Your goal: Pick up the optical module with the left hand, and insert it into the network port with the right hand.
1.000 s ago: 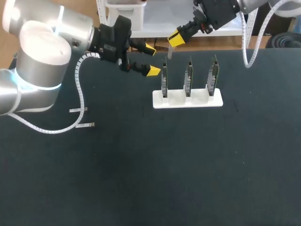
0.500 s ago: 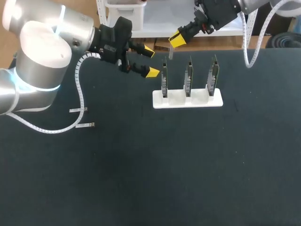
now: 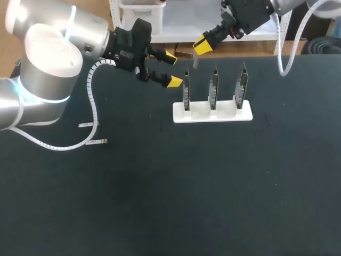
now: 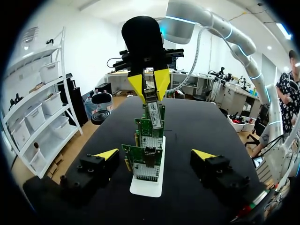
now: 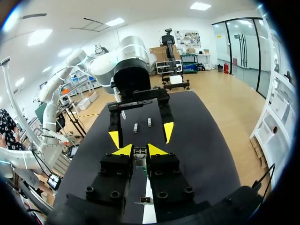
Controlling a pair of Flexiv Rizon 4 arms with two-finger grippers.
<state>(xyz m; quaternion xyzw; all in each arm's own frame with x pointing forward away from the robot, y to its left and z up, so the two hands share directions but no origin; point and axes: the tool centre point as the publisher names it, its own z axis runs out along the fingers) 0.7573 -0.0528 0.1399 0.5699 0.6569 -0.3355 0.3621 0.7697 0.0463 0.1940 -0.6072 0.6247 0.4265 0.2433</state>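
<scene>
The rack (image 3: 202,113) stands near the far edge of the dark surface (image 3: 160,186); far more surface lies on the rack's near side than behind it. Three cards (image 3: 213,88) stand upright in the rack in one row. Two spare modules (image 3: 97,141) lie flat, well apart from the rack, off its left end.

The left arm comes in slanting down. The left claw (image 3: 171,68) hangs just off the rack's left end, in line with the card row, fingers wide apart and touching nothing. In its wrist view the rack sits ahead of it, between the two fingers (image 4: 101,158).

The right arm slants down from behind the rack. The right claw (image 3: 200,48) is clamped on the module (image 3: 195,60), which hangs upright just above the card tops at the rack's left end.

The module carries a white label (image 4: 153,111); it bears the Intel name.
</scene>
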